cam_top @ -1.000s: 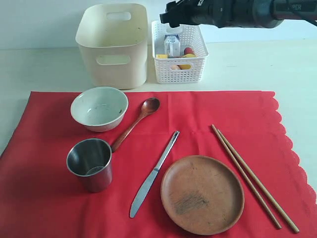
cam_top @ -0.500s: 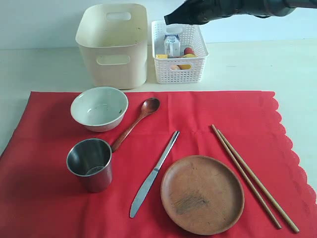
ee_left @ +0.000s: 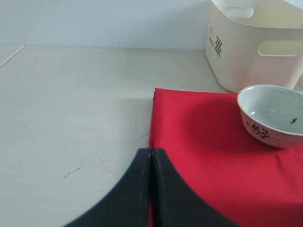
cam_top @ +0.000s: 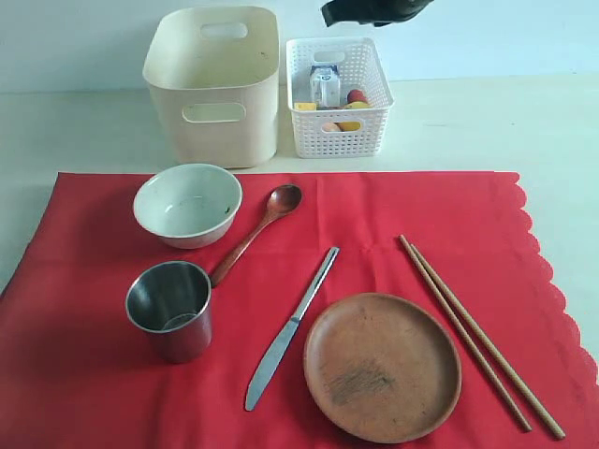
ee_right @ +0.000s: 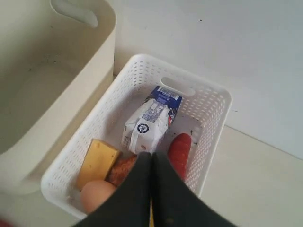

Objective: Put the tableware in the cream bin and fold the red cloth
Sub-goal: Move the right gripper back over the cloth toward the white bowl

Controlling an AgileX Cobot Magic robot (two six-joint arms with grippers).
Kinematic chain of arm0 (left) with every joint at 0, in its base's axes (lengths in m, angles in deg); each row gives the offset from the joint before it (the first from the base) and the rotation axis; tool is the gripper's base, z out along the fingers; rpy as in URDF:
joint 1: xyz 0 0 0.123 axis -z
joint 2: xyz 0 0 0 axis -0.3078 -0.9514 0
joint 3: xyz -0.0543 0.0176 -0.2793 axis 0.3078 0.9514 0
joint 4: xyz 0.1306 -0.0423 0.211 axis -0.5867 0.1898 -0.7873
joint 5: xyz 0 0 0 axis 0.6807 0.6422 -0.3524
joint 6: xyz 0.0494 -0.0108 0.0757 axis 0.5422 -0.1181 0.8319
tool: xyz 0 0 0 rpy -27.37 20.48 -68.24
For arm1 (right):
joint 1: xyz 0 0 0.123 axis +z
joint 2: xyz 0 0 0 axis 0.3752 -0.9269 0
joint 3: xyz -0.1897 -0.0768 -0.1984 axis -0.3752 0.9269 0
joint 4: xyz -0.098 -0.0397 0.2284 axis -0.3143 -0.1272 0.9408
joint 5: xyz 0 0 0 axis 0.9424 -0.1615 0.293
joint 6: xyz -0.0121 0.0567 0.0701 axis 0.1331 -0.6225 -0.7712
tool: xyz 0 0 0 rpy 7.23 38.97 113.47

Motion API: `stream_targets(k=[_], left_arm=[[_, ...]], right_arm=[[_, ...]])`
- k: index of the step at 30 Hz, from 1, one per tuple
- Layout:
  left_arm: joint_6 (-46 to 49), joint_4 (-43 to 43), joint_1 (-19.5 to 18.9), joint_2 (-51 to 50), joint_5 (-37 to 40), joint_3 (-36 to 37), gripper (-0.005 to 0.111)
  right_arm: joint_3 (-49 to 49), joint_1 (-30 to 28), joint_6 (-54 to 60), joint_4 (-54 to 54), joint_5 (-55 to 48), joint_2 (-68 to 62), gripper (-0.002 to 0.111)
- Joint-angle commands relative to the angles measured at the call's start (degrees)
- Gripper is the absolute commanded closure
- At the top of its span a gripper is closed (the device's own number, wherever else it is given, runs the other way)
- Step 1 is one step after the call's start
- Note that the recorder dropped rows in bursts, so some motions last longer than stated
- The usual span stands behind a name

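Note:
The red cloth (cam_top: pixel 281 309) lies spread on the table, carrying a pale bowl (cam_top: pixel 187 204), a steel cup (cam_top: pixel 170 309), a wooden spoon (cam_top: pixel 257 232), a knife (cam_top: pixel 292 327), a brown plate (cam_top: pixel 382 366) and chopsticks (cam_top: pixel 477 335). Behind it stands the cream bin (cam_top: pixel 215 84), with nothing in it. My right gripper (ee_right: pixel 151 155) hangs shut and holding nothing above the white basket (ee_right: pixel 213 101); its tip (cam_top: pixel 329 13) shows at the top of the exterior view. My left gripper (ee_left: pixel 150 151) is shut and empty, well above the table and away from the bowl (ee_left: pixel 272 116).
The white lattice basket (cam_top: pixel 339 126) beside the bin holds a milk carton (ee_right: pixel 149 120), cheese (ee_right: pixel 97 163), an egg (ee_right: pixel 97 195) and a sausage (ee_right: pixel 180 153). Pale bare tabletop (ee_left: pixel 71 104) stretches out from the cloth's edge, and more (cam_top: pixel 487 122) lies right of the basket.
The right arm has drawn back and risen toward the top of the exterior view, and its gripper has closed. Everything on the cloth stays put.

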Motion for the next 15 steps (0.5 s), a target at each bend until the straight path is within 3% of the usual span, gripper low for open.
stream_targets(k=[1,8,15], left_arm=[[0.1,-0.1,-0.1,0.4,-0.8,0.2,0.107],[0.1,-0.1,-0.1,0.4,-0.8,0.2,0.107],[0.1,-0.1,-0.1,0.4,-0.8,0.2,0.107]], right_arm=[[0.3,-0.1,-0.1,-0.6,-3.5,2.8,0.108],[10.7,0.0,-0.1,-0.2,0.5,9.9,0.108],[25.3,0.0,4.7,7.2,5.4,19.7,0.108]])
